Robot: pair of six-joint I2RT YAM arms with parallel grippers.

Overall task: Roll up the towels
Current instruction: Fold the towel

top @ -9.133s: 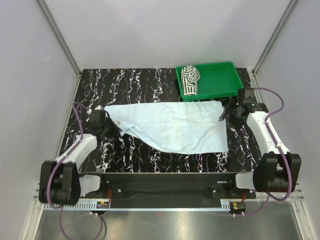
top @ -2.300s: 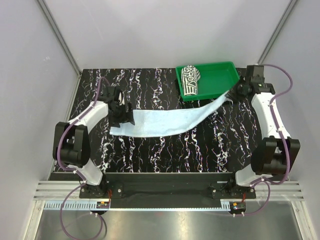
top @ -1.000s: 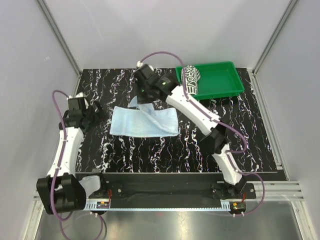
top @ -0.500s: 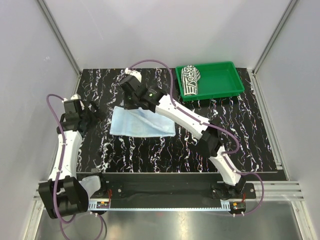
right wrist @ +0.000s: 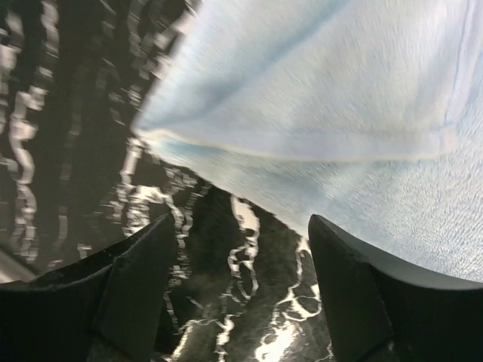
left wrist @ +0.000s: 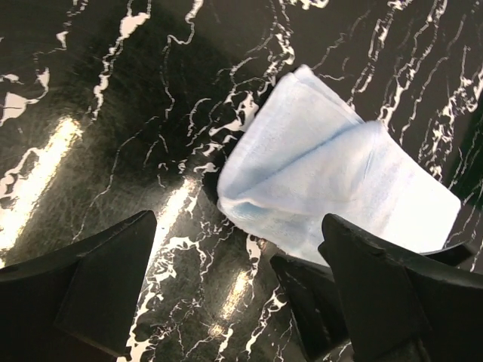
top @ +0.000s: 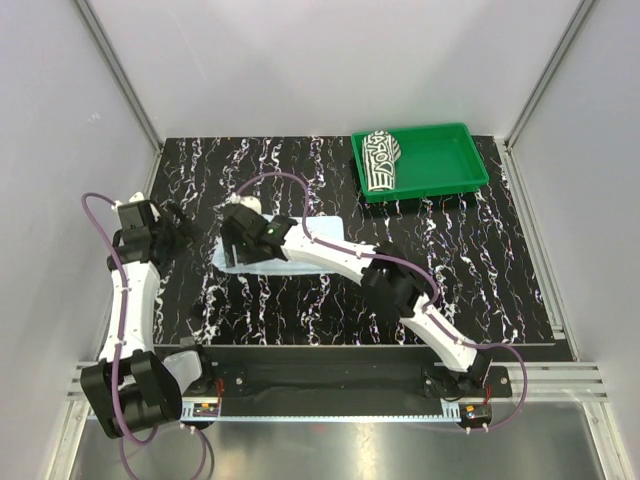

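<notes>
Pale blue towel point(left wrist: 332, 181): folded flat on the tabletop point(top: 480, 260). It lies just ahead of the right hand point(right wrist: 241, 302) and a little ahead and to the right of the left hand point(left wrist: 241, 302).
Right hand: fingers apart with nothing between them. It sits low at the towel's left end, with the folded edge just past the fingertips and bare tabletop showing between them.
Left hand: fingers spread wide and empty. It is near the towel's corner but clear of the cloth.
Striped towel point(top: 379, 160): rolled up and lying in the left end of the green tray point(top: 450, 150), well apart from both hands.
Green tray: at the far right of the tabletop, well away from the right hand.
Tabletop: black with white marble veins.
</notes>
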